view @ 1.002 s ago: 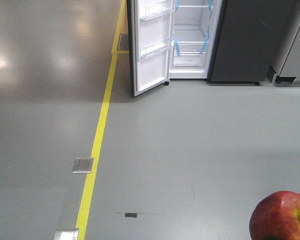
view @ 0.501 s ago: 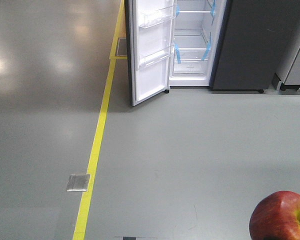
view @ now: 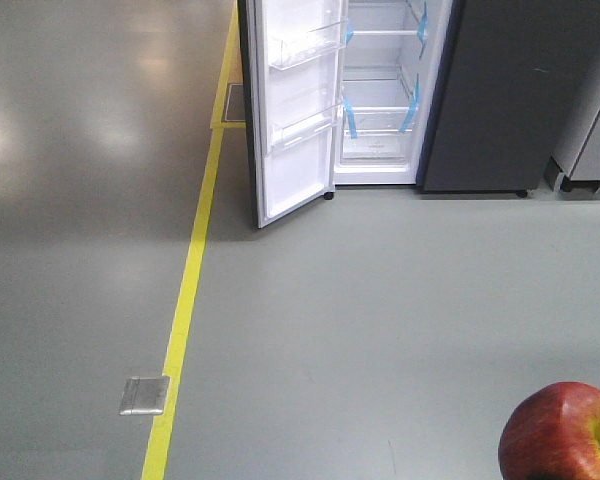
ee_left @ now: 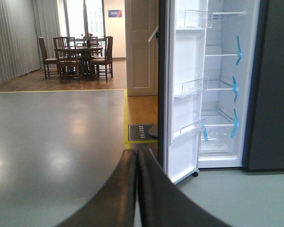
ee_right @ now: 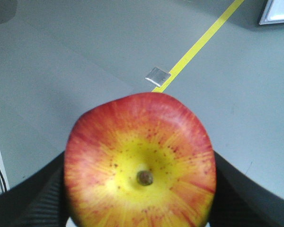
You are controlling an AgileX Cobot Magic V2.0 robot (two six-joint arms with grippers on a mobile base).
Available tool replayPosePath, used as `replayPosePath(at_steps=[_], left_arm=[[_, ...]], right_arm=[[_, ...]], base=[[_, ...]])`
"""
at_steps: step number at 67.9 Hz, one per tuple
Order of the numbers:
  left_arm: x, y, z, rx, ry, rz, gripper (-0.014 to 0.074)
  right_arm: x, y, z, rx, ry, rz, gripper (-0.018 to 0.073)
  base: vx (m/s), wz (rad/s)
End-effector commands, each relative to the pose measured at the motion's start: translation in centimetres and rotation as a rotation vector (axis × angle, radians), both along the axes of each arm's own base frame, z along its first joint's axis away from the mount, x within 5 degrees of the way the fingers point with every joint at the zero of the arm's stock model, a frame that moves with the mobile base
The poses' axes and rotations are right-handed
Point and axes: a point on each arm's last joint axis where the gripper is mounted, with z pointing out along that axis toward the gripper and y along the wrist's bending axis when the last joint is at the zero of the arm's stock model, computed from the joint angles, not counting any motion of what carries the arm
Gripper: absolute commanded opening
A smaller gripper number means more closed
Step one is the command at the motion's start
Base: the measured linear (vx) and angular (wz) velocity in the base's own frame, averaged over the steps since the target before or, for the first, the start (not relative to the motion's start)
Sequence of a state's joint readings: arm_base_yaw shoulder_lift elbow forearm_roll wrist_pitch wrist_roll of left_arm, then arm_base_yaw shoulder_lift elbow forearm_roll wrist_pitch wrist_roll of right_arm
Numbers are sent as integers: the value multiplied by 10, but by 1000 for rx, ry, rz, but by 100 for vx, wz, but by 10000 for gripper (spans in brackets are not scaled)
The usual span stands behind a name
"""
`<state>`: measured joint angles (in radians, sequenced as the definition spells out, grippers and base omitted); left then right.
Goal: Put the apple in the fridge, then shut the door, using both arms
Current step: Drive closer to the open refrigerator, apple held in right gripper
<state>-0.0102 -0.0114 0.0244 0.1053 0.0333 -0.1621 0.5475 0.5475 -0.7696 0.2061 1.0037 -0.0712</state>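
Observation:
The red apple [view: 562, 432] with yellow streaks shows at the bottom right of the front view. In the right wrist view the apple [ee_right: 141, 175] fills the frame between my right gripper's [ee_right: 141, 189] black fingers [ee_right: 35, 198], which are shut on it. The fridge [view: 385, 90] stands ahead at the top of the front view, white inside with blue tape on its shelves. Its door [view: 292, 110] stands wide open to the left, with clear bins. My left gripper [ee_left: 137, 158] is shut and empty, held in the air facing the fridge [ee_left: 222, 90] and the door [ee_left: 184, 94].
A yellow floor line [view: 185, 290] runs from the fridge door toward me. A metal floor plate [view: 144, 395] lies beside it. The fridge's other door, dark-grey, is shut on the right. A table with chairs [ee_left: 78, 56] stands far off on the left.
The fridge and its door have grown larger and shifted lower in the front view; the floor plate has slid toward the bottom. The apple stays at the same place in the right gripper.

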Motion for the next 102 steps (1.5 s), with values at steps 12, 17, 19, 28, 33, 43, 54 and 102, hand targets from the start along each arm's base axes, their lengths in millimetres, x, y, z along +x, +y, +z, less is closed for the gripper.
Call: replayPosePath(at_steps=[12, 17, 19, 28, 33, 43, 54, 102], left_arm=[[0, -1, -2, -12, -63, -10, -6], [0, -1, -2, -12, -63, -10, -6], [0, -1, -2, -12, -63, -10, -6], [0, -1, -2, -12, -63, -10, -6], [0, -1, -2, -12, -63, -10, -6], [0, -1, -2, -12, -63, -10, -6], [0, -1, -2, -12, -63, -10, -6], [0, -1, -2, -12, -63, -10, -6]], right_arm=[[2, 2, 13, 59, -66, -7, 212], [2, 2, 13, 59, -66, -7, 212], [2, 2, 13, 59, -66, -7, 212], [2, 2, 13, 59, -66, -7, 212], [2, 2, 13, 59, -66, -7, 212], [2, 2, 13, 59, -66, -7, 212], [2, 2, 13, 59, -66, -7, 212], [2, 2, 13, 59, -66, -7, 212]], base=[[17, -2], [17, -1], [16, -1], [16, 0], [15, 2], [14, 3], [13, 2], [11, 2]])
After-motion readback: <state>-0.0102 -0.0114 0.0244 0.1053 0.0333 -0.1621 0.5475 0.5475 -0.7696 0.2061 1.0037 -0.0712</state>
